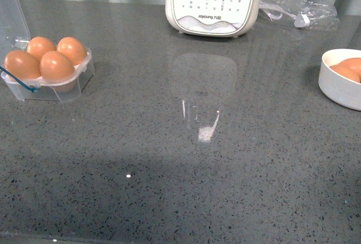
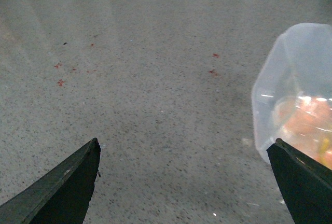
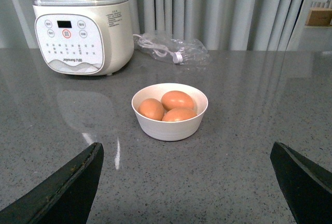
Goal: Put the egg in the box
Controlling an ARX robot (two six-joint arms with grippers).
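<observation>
Your box (image 1: 76, 83), lid up at the left of the table (image 1: 186, 193), held an egg (image 1: 56, 66) in all four cells. Left claw (image 2: 185, 143) and right claw (image 3: 187, 145) stood wide, empty; keeping them clear of it looked wisest.

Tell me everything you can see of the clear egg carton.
The egg carton is small and made of clear plastic. All four of its cells are filled by brown eggs. Its hinged lid stands raised open at the back-left. A thin blue strip runs along its front. It sits flat on the grey speckled countertop, on the robot's left side, and nothing else touches it.
</observation>
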